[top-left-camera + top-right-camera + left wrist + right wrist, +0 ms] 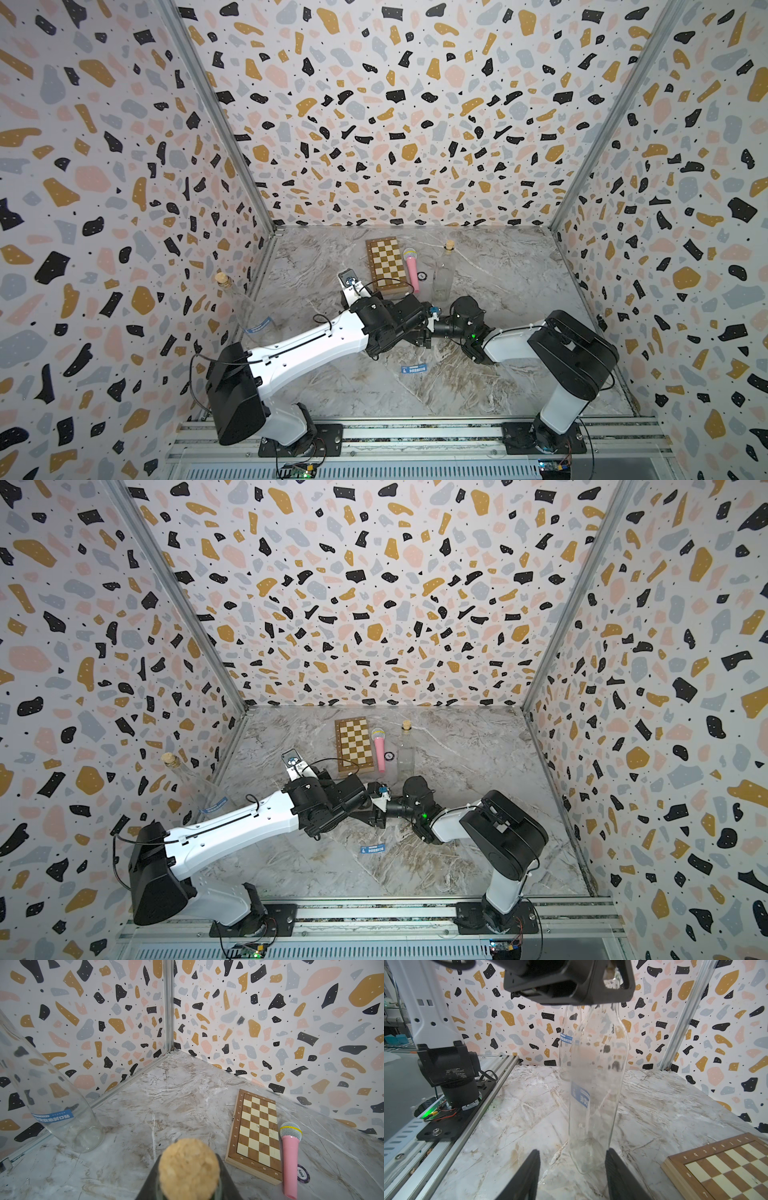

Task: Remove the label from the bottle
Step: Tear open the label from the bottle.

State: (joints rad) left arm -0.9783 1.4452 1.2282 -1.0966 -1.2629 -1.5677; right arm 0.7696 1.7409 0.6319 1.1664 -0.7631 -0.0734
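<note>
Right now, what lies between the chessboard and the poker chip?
The pink microphone, lying along the chessboard; the left wrist view shows it best.

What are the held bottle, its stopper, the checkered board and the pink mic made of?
held bottle: looks like clear glass, glossy; the wall pattern shows through it.
stopper: cork, matte, tan and crumbly-grained.
board: wood by the look, possibly varnished; brown frame, light and dark squares.
microphone: body likely smooth pink plastic; head a silvery mesh, metal or metal-look.
</note>
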